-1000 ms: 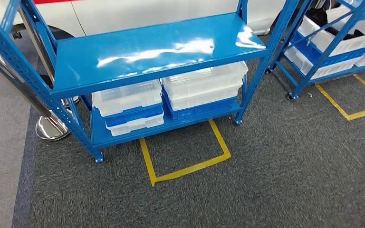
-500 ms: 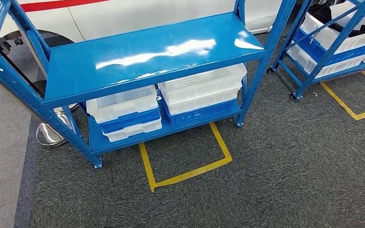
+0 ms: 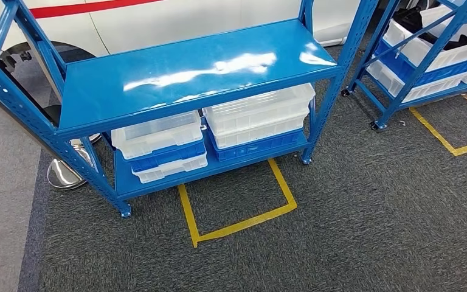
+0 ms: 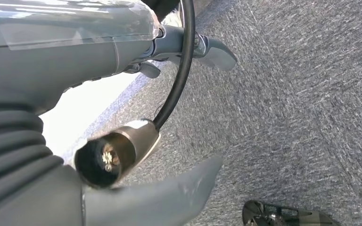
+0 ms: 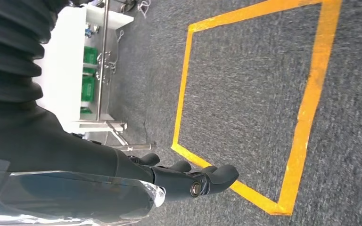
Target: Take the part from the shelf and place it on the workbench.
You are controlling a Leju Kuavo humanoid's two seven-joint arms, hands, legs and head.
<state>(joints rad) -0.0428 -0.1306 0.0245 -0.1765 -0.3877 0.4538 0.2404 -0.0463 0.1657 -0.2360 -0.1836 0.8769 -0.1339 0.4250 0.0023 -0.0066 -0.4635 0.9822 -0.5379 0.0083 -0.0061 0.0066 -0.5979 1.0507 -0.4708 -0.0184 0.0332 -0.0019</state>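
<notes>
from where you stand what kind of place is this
Probably a factory or logistics demo floor: blue steel shelving holding stacked parts bins, yellow tape floor markings on grey carpet, and a white car body behind.

Two blue shelf racks (image 3: 188, 67) (image 3: 413, 55); near rack: two stacks of white and blue bins (image 3: 158, 146) (image 3: 258, 118); two yellow floor outlines (image 3: 237, 204) (image 3: 450, 131).

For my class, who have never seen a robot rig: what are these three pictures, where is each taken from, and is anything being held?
A two-legged humanoid robot took them. The head view looks down at a blue metal shelf rack on grey carpet; its lower shelf carries stacked white and blue plastic bins, and yellow floor tape marks a square. The other two come from cameras at its wrists, turned sideways. The left hand and the right hand hang over the carpet, and neither holds anything. The left fingers are spread; the right are partly curled.
</notes>
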